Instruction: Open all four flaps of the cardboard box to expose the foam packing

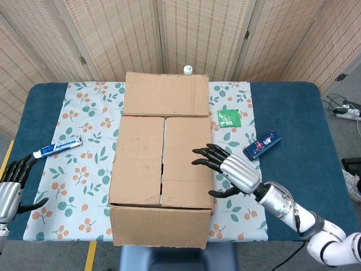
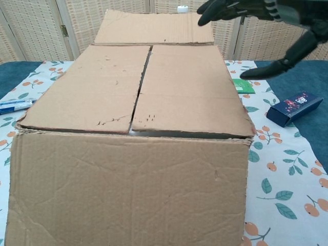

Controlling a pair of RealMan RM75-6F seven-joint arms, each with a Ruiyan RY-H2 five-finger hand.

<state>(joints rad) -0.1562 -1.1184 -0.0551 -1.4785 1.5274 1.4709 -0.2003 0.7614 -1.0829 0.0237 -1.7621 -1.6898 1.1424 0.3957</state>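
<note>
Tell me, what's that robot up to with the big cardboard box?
It is opening the cardboard box on the table. The far flap and near flap are already folded out; the two inner flaps still lie flat and closed, so no foam shows. The right hand hovers, fingers spread, over the box's right edge, holding nothing. The left hand waits open at the table's left edge. A toothpaste tube, green packet and blue box lie around untouched.
</note>
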